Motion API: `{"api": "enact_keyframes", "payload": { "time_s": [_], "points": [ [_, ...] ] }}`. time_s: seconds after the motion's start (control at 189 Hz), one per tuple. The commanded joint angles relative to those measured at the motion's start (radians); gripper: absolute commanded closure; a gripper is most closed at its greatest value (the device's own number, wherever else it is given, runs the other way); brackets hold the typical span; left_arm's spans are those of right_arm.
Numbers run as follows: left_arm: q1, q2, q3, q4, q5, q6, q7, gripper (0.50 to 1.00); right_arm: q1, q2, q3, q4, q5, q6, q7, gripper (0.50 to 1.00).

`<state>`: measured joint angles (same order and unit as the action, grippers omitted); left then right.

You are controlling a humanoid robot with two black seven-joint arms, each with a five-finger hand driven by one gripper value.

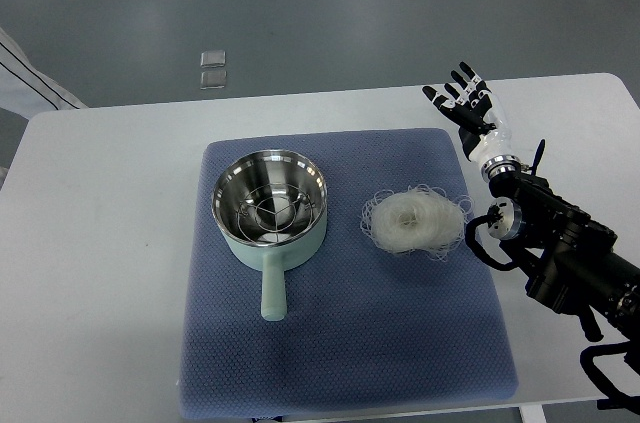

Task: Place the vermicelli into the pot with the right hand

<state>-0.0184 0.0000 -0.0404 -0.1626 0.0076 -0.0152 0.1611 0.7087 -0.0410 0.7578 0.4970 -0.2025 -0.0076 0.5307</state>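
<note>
Top view: right hand (465, 98) open, fingers spread, empty, over the white table (100, 243) near its far edge. Vermicelli (415, 220) lies nearer the robot, left of the hand, on the blue mat (350, 343). Pot (270, 208) further left. Grey floor (320, 3) beyond.

My right hand (463, 95) hangs over the white table (100, 243) at two o'clock from the mat's middle, fingers spread and holding nothing, just off the blue mat's (340, 343) upper right corner. My arm runs back to the frame's edge at four o'clock. The vermicelli (414, 220) lies as a loose white nest on the mat, at seven o'clock from my hand and apart from it. The pot (270, 205) sits at nine o'clock from the vermicelli, a rack inside it, its pale green handle pointing to six o'clock.
</note>
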Motion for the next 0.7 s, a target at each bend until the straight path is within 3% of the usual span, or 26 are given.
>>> {"api": "enact_keyframes", "payload": {
  "time_s": [0.0, 0.695],
  "points": [
    [0.0, 0.0, 0.001, -0.002, 0.0, 0.0, 0.0, 0.5, 0.0, 0.0, 0.0, 0.002, 0.0, 0.0, 0.0, 0.572],
    [0.0, 0.0, -0.003, 0.0, 0.0, 0.006, 0.0, 0.5, 0.0, -0.002, 0.003, 0.002, 0.0, 0.005, 0.0, 0.572]
  ]
}}
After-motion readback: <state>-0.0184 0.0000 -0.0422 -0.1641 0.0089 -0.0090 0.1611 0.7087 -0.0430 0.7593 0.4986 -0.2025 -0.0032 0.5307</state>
